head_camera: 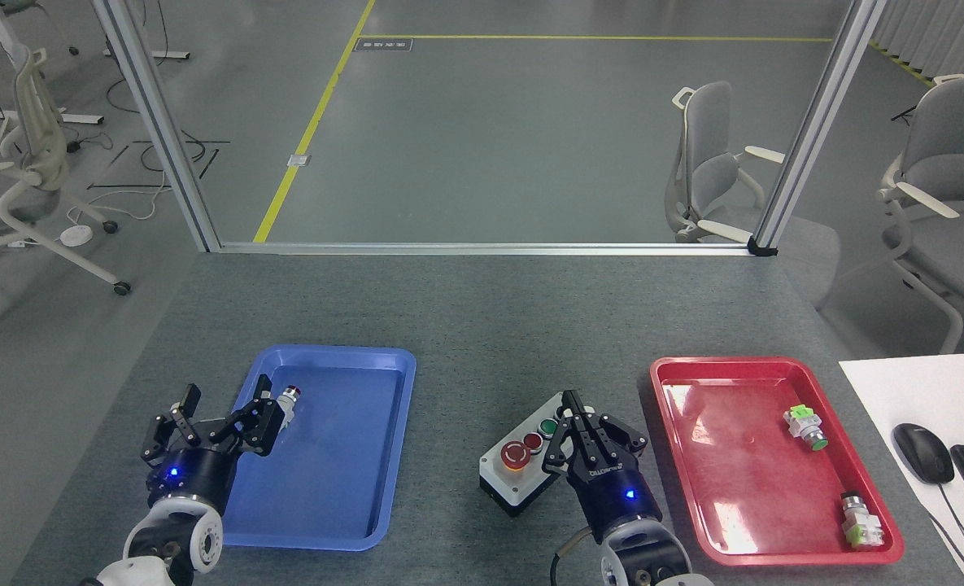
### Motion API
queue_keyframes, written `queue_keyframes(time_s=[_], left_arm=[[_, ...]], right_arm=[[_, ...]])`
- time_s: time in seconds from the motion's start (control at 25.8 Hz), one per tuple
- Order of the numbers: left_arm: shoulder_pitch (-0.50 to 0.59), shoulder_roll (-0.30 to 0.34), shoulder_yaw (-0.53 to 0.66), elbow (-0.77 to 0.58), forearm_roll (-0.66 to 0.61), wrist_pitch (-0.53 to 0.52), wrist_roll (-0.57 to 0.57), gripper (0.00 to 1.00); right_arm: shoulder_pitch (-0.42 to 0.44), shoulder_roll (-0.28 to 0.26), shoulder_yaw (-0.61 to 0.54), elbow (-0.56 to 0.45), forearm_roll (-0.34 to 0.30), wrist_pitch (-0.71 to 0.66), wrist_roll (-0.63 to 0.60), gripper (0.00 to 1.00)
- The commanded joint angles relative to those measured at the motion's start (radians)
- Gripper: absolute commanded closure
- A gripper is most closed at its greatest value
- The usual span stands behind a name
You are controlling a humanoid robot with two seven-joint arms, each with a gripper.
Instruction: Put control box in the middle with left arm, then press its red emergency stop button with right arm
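Right arm's fingers (583,423) together, covering the control box's (522,480) far end; red emergency stop button (514,456) exposed (left fingers (221,415) apart).
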Motion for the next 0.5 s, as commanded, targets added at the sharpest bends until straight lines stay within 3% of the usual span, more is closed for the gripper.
queue_keyframes(time_s=[0.0, 0.47], left_arm=[[0.004, -0.061, -0.003, -0.002, 0.000, -0.001, 0.000, 0.01], [0.055, -0.101, -0.039, 0.002, 0.002, 0.001, 0.008, 0.01]], right_arm=[[0.025, -0.027, -0.068, -0.023, 0.000, 0.014, -0.002, 0.04], [0.099, -0.059, -0.249, -0.052, 0.004, 0.025, -0.039, 0.02]])
